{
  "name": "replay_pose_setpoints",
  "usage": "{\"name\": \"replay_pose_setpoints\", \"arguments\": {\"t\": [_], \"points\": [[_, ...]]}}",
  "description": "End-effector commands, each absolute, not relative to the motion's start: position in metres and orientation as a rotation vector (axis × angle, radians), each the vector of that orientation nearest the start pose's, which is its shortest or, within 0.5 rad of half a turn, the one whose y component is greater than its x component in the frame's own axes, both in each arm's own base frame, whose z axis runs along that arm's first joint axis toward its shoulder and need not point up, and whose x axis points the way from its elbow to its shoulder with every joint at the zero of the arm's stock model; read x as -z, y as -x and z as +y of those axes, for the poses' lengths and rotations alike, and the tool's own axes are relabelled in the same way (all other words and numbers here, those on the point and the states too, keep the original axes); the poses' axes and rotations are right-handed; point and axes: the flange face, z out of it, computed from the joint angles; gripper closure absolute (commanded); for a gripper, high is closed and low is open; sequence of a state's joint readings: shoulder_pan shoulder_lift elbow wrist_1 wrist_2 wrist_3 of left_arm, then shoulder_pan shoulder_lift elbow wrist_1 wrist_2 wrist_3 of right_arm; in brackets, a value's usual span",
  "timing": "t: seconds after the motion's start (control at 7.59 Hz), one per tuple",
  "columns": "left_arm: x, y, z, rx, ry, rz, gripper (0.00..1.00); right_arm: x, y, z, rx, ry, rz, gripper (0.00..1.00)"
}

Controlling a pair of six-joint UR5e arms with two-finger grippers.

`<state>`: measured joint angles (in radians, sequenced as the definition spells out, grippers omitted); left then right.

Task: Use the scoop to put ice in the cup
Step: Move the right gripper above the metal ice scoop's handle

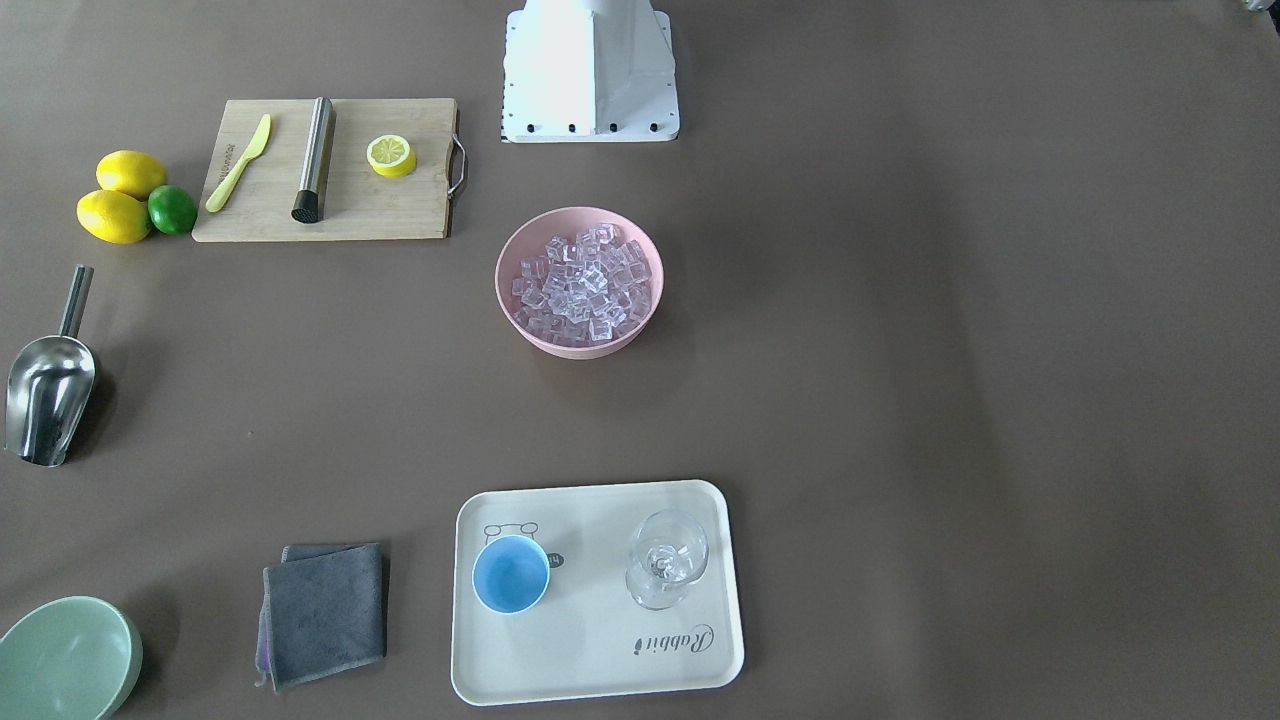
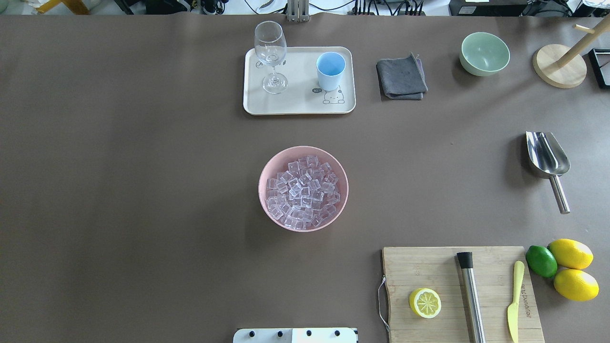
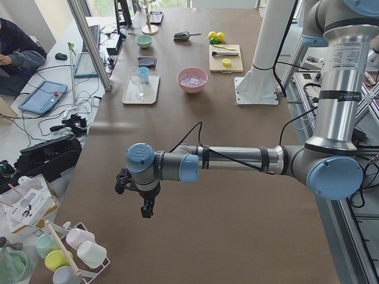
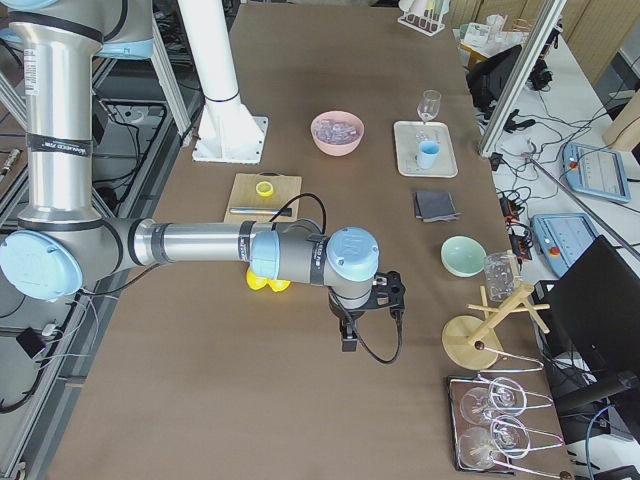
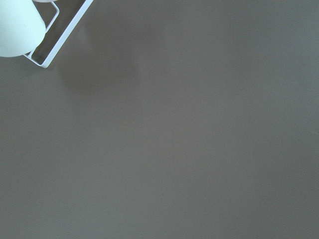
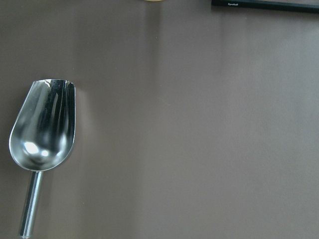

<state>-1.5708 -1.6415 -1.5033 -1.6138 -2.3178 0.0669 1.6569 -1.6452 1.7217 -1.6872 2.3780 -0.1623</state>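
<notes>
Scoop lies flat, well off pink bowl on robot's R side. Ice fills that bowl. Cup sits beyond the bowl on tray, near glass. L gripper & R gripper show side-on only, so can't tell if spread or pressed.

Likely risks:
1. The thin rod handle twists in the pinch.
2. A heaped scoop spills cubes past the narrow cup.
3. The glass gets knocked.

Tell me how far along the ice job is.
Done: nothing. The cup on the tray looks empty, and the ice sits in the pink bowl. In hand: nothing; the scoop lies free on the table, seen by the right wrist camera. Left: grasp the scoop, scoop ice, tip it into the cup.
</notes>
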Motion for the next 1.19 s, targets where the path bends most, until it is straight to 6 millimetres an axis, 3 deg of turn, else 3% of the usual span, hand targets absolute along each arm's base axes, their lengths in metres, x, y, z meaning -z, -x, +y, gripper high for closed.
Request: {"name": "replay_pose_setpoints", "arguments": {"t": [0.0,0.53,0.66,0.79,1.05], "points": [[-0.654,0.065,-0.525,-0.081,-0.068,0.745,0.02,-0.617,-0.069,-0.453,0.061,-0.029,-0.834,0.0],[-0.654,0.063,-0.525,-0.085,-0.066,0.745,0.02,-0.593,0.038,-0.462,0.015,0.073,-0.889,0.0],[-0.656,0.062,-0.525,-0.087,-0.062,0.746,0.02,-0.605,0.068,-0.451,0.017,0.106,-0.875,0.0],[-0.656,0.062,-0.525,-0.087,-0.062,0.746,0.02,-0.627,0.078,-0.446,0.041,0.105,-0.876,0.0],[-0.656,0.062,-0.525,-0.089,-0.062,0.746,0.02,-0.618,0.114,-0.447,-0.025,0.137,-0.878,0.0]]}}
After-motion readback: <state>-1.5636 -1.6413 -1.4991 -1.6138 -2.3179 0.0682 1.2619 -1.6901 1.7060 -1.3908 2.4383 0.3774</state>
